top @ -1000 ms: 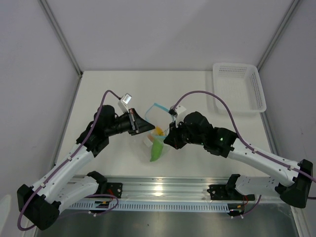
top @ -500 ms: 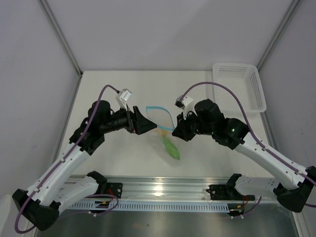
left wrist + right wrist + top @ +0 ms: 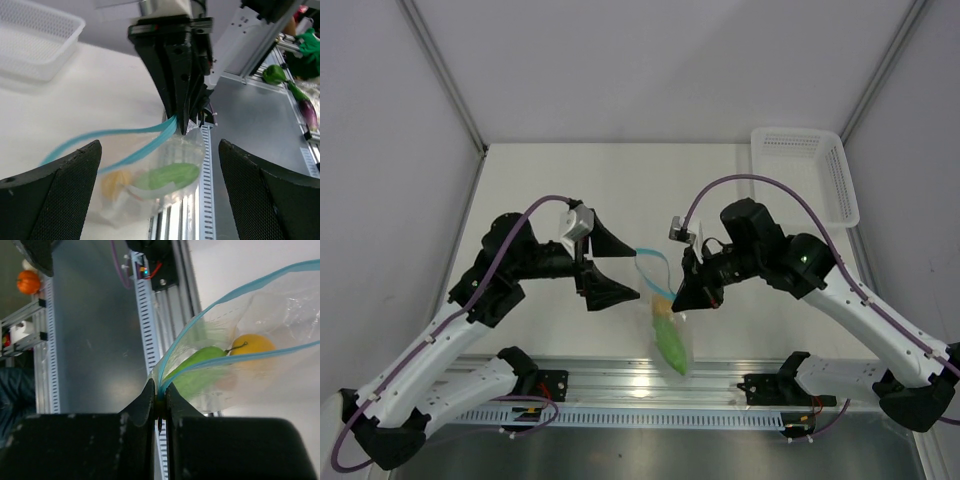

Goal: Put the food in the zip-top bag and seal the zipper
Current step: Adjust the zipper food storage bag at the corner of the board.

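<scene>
We had the right gripper (image 3: 678, 298) pinched tight on the bag (image 3: 670, 325) at its teal zipper (image 3: 250, 288), lower center of the frame. Green piece (image 3: 670, 345) and orange one (image 3: 252, 345) were inside. Left gripper (image 3: 638, 272) jaws sat wide apart, holding nothing.

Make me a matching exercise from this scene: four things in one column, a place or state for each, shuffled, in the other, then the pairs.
Things
1. left gripper
2. right gripper
3. green food
4. basket

Places or states
A. inside the bag
B. open, holding nothing
C. at the far right corner of the table
D. shut on the bag's mouth corner

Pairs: 1-B, 2-D, 3-A, 4-C
</scene>
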Controlling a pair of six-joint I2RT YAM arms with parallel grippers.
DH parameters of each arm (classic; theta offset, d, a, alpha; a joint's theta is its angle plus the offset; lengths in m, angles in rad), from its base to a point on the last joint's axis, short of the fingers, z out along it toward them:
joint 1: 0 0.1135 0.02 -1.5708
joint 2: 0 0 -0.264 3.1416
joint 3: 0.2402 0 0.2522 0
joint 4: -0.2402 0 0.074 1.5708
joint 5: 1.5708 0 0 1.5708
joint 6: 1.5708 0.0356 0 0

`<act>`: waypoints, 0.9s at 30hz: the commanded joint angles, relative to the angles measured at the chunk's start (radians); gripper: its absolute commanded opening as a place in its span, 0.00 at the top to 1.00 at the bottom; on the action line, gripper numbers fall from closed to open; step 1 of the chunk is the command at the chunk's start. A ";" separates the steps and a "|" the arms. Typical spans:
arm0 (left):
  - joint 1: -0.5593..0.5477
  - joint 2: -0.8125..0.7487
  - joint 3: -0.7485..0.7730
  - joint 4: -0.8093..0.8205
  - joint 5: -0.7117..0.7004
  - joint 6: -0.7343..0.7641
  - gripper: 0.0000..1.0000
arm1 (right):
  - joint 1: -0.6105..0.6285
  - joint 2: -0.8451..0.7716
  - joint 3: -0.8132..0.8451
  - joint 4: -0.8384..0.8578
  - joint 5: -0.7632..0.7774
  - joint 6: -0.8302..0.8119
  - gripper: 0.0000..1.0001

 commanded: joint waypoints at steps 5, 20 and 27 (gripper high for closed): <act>-0.072 0.016 -0.019 0.225 0.201 0.136 0.01 | -0.003 -0.026 0.064 -0.084 -0.233 -0.040 1.00; -0.212 0.271 0.060 0.261 0.301 0.151 0.01 | -0.001 -0.072 0.078 -0.119 -0.310 -0.023 1.00; -0.216 0.378 0.094 0.251 0.410 0.118 0.04 | 0.002 -0.078 0.075 -0.139 -0.296 -0.025 1.00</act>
